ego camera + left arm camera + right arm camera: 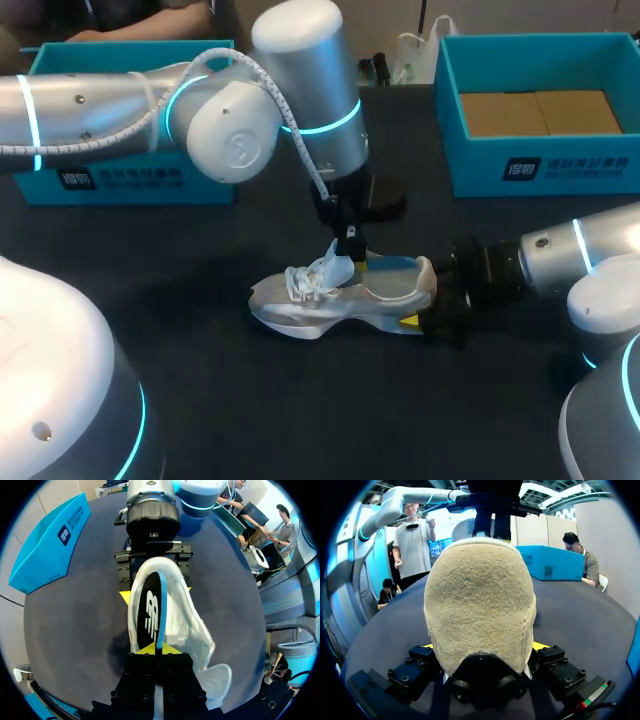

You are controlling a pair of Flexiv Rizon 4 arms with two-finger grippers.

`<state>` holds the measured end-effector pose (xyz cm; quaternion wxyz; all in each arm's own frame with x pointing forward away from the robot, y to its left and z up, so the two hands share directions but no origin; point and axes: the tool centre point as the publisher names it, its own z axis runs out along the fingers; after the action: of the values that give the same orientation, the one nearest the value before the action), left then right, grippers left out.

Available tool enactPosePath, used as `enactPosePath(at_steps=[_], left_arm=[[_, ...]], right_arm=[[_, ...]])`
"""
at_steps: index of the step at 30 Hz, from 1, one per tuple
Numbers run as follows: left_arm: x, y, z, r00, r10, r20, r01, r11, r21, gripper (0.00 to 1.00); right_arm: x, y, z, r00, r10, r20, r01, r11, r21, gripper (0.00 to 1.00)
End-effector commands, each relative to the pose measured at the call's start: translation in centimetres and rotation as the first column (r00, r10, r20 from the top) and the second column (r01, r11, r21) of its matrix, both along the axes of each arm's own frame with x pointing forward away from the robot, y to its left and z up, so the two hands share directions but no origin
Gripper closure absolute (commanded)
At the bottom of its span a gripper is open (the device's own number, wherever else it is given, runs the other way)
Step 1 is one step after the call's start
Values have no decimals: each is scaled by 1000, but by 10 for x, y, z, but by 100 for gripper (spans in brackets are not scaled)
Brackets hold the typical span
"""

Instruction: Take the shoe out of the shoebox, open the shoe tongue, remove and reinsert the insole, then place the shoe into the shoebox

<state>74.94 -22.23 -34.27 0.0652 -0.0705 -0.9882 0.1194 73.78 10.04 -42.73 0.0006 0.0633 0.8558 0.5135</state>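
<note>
Mid-table, white-and-grey mesh sneaker (335, 295) sits upright on dark tabletop (180, 270) | right gripper (483, 646) clamped on its tan suede heel (480, 590) | left gripper (155, 650) pinching the black, blue-edged insole (150, 612) inside it | teal cardboard shoebox (560, 165) far right.

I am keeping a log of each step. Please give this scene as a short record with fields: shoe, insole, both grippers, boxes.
shoe: out of the boxes, upright on the table
insole: standing on edge in the shoe's opening, partly lifted out
left gripper: above the shoe, shut on the insole's edge
right gripper: shut on the shoe's heel, one finger on each side
left box: blue, at the far side, partly hidden by the arm
right box: blue, at the far side, open, no shoe inside
</note>
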Motion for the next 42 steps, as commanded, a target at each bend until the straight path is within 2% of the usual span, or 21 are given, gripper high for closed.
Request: enactPosePath(at_steps=[1,12,20,25,32,37,42], left_arm=[[-3,10,10,1000,16,9,-16,999,-29,100],[-8,-3,31,999,54,7,-53,993,-104,100],[-19,-18,36,998,68,-12,-69,987,-146,100],[-28,-26,48,997,73,-4,-73,981,-179,100],[-35,-33,40,998,61,-5,-61,984,-166,100],[-35,-30,41,997,55,50,-45,983,-180,53],[-38,-29,39,992,48,114,-26,981,-190,53]], right_arm=[[-2,0,0,1000,-1,0,1,1000,-4,100],[-2,0,0,1000,-1,0,1,1000,-4,100],[-2,0,0,1000,-1,0,1,1000,-4,100],[-2,0,0,1000,-1,0,1,1000,-4,100],[-2,0,0,1000,-1,0,1,1000,-4,100],[-2,0,0,1000,-1,0,1,1000,-4,100],[-2,0,0,1000,-1,0,1,1000,-4,100]])
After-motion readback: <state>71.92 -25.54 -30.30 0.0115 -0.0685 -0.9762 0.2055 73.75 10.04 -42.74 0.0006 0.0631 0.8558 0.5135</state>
